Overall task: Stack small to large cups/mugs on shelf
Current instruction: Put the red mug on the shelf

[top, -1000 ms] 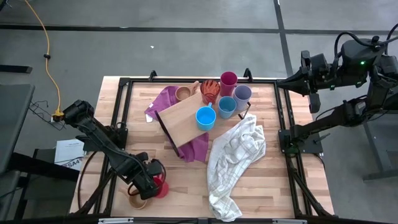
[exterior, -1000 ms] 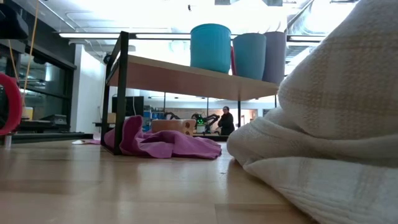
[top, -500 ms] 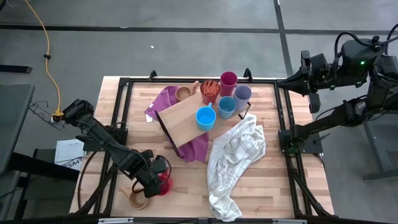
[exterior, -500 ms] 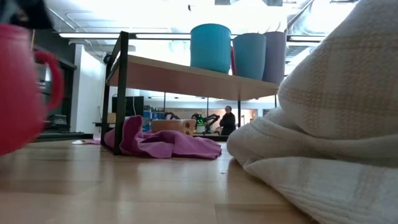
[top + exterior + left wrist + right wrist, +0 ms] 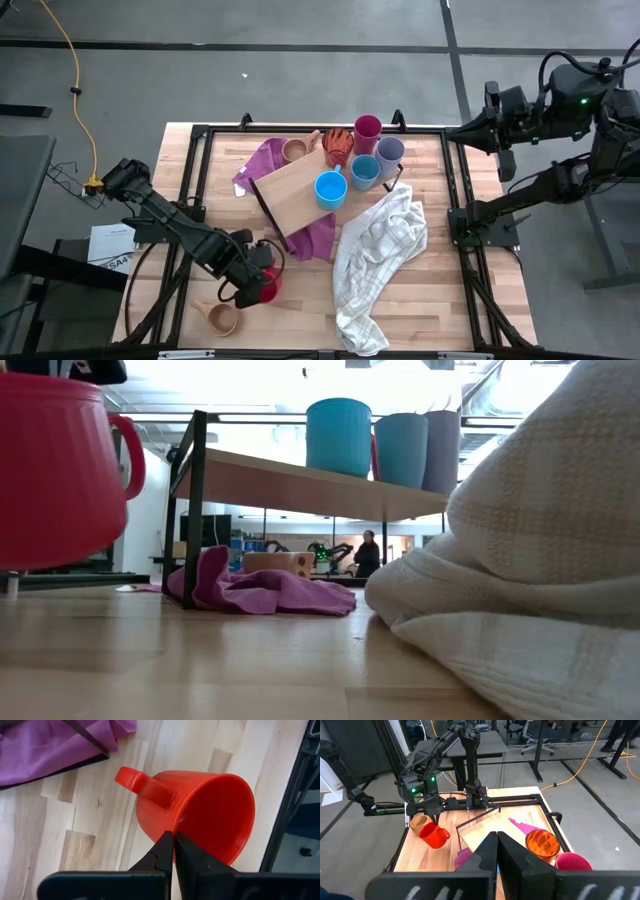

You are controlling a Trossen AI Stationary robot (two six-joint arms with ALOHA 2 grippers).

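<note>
Red handled mug (image 5: 265,291) hangs off the tabletop (image 5: 440,300), clamped by its rim between the two fingers of the left hand (image 5: 252,283), on the near-left side of the shelf (image 5: 296,188). In the left wrist view the fingers (image 5: 163,851) pinch the rim with the mug tilted and its handle toward the purple cloth (image 5: 45,745). In the low view its base clears the wood. A tan handled mug (image 5: 221,319) sits on the tabletop just nearer the front edge than the red one, apart from it.

On the shelf's right end stand a bright blue cup (image 5: 330,188) and a paler blue cup (image 5: 365,172); the lavender tumbler (image 5: 390,153), magenta tumbler (image 5: 367,130) and an orange cup (image 5: 339,144) cluster at that same end, though whether these rest on the board I cannot tell. Another tan mug (image 5: 294,150) sits at the shelf's far side by the purple cloth. The white checked towel (image 5: 378,255) lies crumpled to the shelf's right.

The right hand (image 5: 496,851) is held off the tabletop's right edge, its fingers together.
</note>
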